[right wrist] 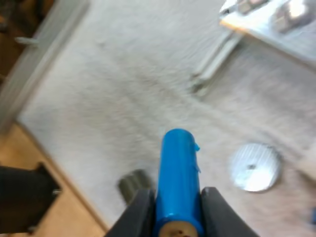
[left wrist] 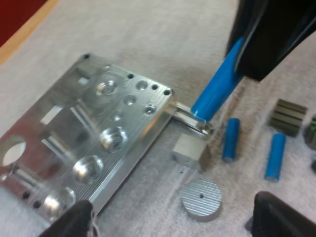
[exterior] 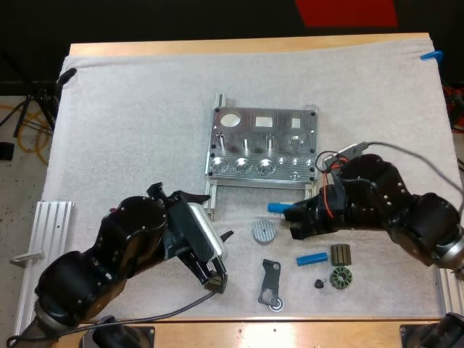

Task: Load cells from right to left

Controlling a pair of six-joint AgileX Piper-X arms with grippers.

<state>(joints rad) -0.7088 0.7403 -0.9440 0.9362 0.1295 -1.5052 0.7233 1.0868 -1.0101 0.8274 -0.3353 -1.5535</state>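
The metal fixture (exterior: 261, 148) lies mid-mat, with round pockets along its near edge. My right gripper (exterior: 291, 213) hovers just off the fixture's near right corner, shut on a blue cylinder (exterior: 276, 208) that sticks out past its fingertips (right wrist: 140, 210). In the left wrist view that held cylinder (left wrist: 217, 89) points down at the fixture's (left wrist: 89, 148) corner rail. Two more blue cylinders (left wrist: 230, 139) (left wrist: 275, 156) lie on the mat; the high view shows one of them (exterior: 312, 258). My left gripper (exterior: 221, 259) is open over bare mat, left of a round metal disc (exterior: 264, 231).
Dark ribbed parts (exterior: 341, 254) (exterior: 339, 278) and a small dark piece (exterior: 319, 283) lie at the near right. A dark bracket (exterior: 270, 284) lies near the front edge. A small metal block (left wrist: 190, 149) sits by the fixture's corner. An aluminium rail (exterior: 43, 239) lies at the far left.
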